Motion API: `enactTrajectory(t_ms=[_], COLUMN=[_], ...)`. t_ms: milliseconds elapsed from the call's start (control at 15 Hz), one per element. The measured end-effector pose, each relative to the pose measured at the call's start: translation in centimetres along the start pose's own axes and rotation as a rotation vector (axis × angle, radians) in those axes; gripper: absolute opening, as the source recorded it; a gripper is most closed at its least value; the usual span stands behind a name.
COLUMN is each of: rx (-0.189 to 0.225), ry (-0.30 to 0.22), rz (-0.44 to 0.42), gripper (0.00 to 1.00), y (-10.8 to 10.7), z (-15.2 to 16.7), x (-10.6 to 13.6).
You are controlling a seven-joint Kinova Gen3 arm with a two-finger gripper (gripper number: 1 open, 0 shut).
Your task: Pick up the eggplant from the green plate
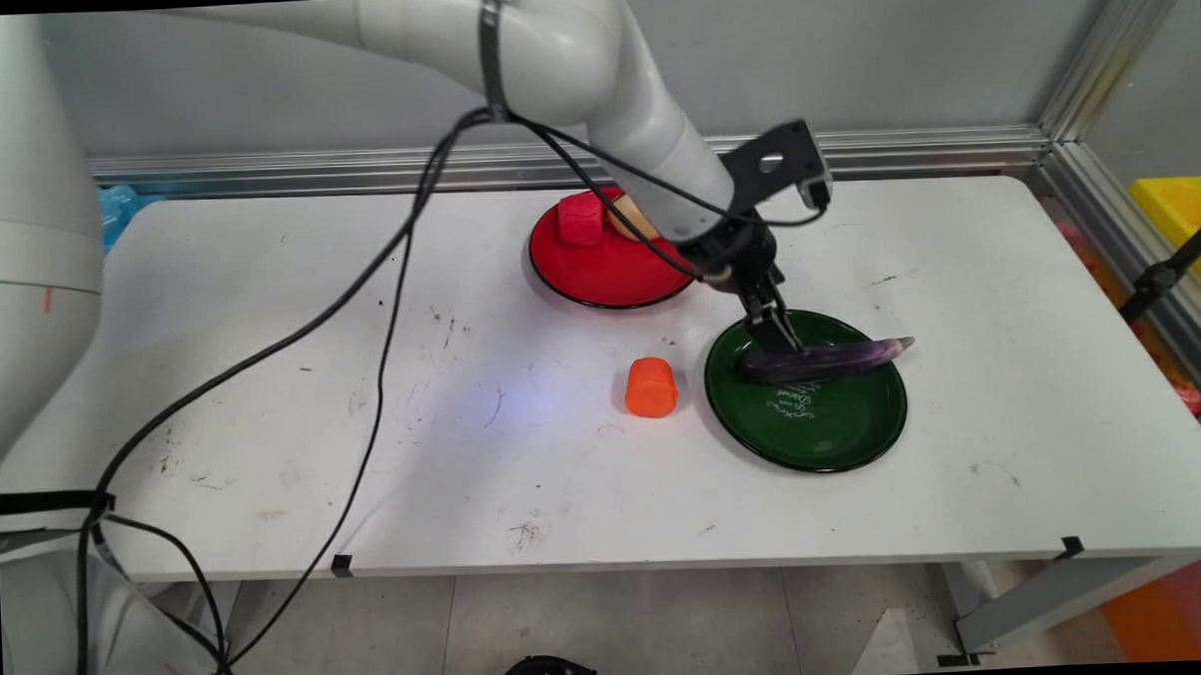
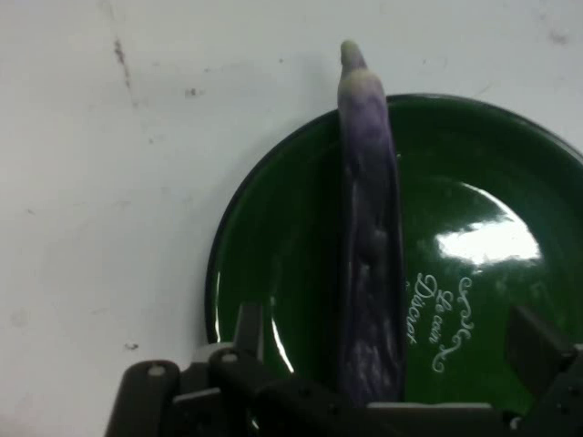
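one long purple eggplant (image 1: 829, 358) across green plate (image 1: 844, 434), gripper (image 1: 782, 335) spread around its end

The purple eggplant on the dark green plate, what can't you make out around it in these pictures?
- Long purple eggplant: its near end, hand view, hidden behind the black tool linkage.
- Tool contact with eggplant: unclear in both views.
- Tan object on round red plate: main view, mostly hidden by the arm.

A red plate (image 1: 608, 267) sits at the tabletop's (image 1: 263, 389) far side, carrying a red block (image 1: 580, 219) and a partly hidden tan item, possibly bread (image 1: 626, 217). An orange cylinder (image 1: 650, 387) stands just beside a green plate (image 1: 813, 420) (image 2: 273, 273) holding a purple eggplant (image 1: 831, 357) (image 2: 369, 237).
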Motion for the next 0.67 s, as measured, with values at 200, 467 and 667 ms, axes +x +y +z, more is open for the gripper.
enactTrajectory(t_ms=[200, 467, 667], rx=[-0.007, -0.017, -0.023], ry=[-0.021, -0.045, -0.055], rz=[0.002, 0.005, 0.01], gripper=[1.0, 1.0, 1.0], y=[-0.2, -0.4, -0.7], z=[2.5, 5.2, 6.5], x=[0.0, -0.2, -0.4])
